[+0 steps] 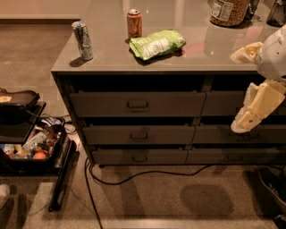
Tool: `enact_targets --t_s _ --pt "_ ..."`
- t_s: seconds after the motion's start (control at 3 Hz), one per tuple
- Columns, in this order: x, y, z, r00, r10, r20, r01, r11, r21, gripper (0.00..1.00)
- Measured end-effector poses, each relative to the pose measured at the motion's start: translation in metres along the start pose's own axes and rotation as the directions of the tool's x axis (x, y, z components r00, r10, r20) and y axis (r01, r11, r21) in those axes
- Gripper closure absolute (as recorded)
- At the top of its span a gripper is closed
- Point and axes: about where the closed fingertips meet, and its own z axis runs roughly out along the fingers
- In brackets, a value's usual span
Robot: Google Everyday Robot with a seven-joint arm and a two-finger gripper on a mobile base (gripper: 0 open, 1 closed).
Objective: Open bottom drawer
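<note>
The bottom drawer (139, 156) is the slim, low dark grey-brown panel at the foot of the left stack, shut, with a small dark bar handle (139, 159) at its centre. Two taller drawers (137, 104) sit above it. A similar slim drawer (232, 156) lies at the foot of the right stack. My gripper (241, 123), cream-coloured, hangs at the right in front of the right stack, level with the top drawers. It is well to the right of and above the bottom drawer's handle, touching nothing.
On the cabinet top (107, 62) stand a silver can (83, 41), a red can (134, 23), a green chip bag (156, 44) and a jar (229, 11). A black cable (147, 172) runs across the floor. An open case of items (27, 150) sits at the left.
</note>
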Motion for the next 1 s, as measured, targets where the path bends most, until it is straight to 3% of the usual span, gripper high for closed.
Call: enact_targets --t_s 0.33,0.67,1.0 --pt "-0.004 0.004 0.007 0.996 -0.004 0.09 0.007 0.9994 -0.033 0.0" --pt "0.009 0.014 0.046 0.948 0.006 0.32 0.037 0.991 -0.129 0.0" --pt "0.014 0.014 0.07 0.889 0.019 0.458 0.066 0.9836 -0.168 0.0"
